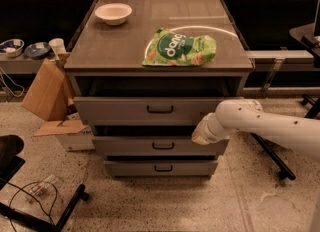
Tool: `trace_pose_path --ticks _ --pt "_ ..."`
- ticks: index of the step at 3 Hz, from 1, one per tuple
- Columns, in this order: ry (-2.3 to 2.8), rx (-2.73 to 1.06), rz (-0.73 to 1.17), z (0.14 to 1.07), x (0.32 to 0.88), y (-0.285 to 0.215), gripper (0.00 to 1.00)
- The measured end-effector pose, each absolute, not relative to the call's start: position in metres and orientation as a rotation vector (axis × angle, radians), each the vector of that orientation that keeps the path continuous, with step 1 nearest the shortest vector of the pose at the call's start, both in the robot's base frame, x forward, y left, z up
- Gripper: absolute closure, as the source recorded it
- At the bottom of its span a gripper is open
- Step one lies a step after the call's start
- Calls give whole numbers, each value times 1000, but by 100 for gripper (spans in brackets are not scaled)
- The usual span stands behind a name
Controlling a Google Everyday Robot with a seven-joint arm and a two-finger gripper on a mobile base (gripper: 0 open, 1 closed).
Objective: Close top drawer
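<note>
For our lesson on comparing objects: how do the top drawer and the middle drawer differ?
The top drawer has a taller front than the middle drawer. The top drawer stands pulled out, while the middle drawer appears further in. The end effector is at the top drawer's right end, not the middle drawer's centre. Both are wide and grey.

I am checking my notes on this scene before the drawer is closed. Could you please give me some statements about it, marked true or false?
1. The top drawer is pulled partly out. True.
2. The green snack bag lies inside the top drawer. False: it lies on the cabinet top.
3. The gripper is at the lower right corner of the top drawer's front. True.
4. The white bowl stands on the floor. False: it stands on the cabinet top, towards the rear left.
</note>
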State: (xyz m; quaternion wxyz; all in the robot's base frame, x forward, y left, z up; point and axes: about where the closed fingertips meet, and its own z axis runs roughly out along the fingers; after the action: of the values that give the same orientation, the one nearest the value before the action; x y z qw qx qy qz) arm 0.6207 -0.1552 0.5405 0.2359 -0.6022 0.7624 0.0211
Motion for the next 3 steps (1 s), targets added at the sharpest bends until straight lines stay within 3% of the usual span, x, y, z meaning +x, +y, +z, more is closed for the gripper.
trace_pose_path --ticks 2,3 --pt "2004 -1589 -55 567 623 -164 14" --pt "2006 -1591 -53 567 623 -164 0"
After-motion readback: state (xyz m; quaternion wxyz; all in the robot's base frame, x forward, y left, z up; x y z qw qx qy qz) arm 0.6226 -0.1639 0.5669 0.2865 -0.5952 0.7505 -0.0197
